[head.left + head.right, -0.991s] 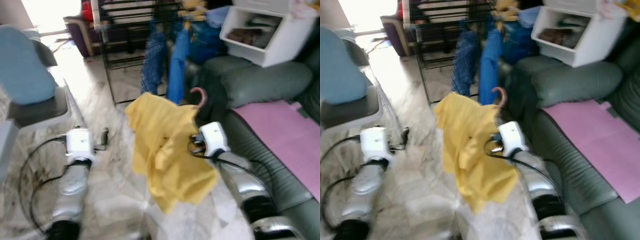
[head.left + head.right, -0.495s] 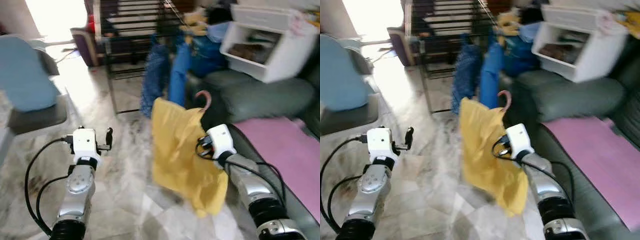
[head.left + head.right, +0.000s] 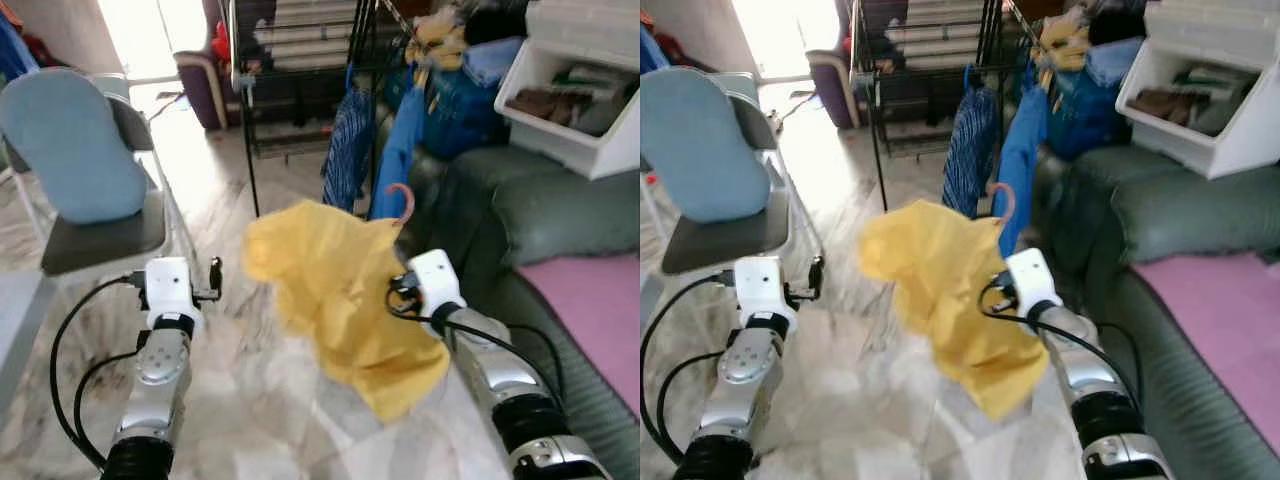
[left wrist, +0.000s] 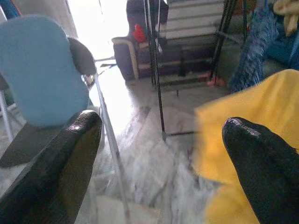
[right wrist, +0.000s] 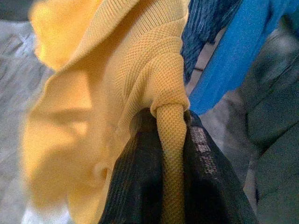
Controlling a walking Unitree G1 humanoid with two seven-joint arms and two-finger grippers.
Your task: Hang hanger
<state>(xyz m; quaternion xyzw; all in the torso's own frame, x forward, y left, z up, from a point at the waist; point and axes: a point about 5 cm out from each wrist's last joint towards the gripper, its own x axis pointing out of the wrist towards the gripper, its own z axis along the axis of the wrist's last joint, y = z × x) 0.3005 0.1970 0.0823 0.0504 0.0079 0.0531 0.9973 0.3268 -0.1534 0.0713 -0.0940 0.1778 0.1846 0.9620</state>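
Observation:
A yellow knit garment hangs on a hanger whose pink hook sticks up above it. My right gripper is shut on the garment-covered hanger; a fold of yellow knit is pinched between its black fingers. In the eye views those fingers show in front of the cloth beside the white wrist. A black drying rack stands ahead, with blue clothes on it just beyond the hook. My left gripper is held low at the left, open and holding nothing.
A chair with a blue back stands at the left. A green sofa with a pink mat runs along the right, and a white bin sits on it. Marble floor lies below.
The view has shifted. The yellow garment has swung and spread out to the left. My right gripper still holds it, and the left arm keeps its pose.

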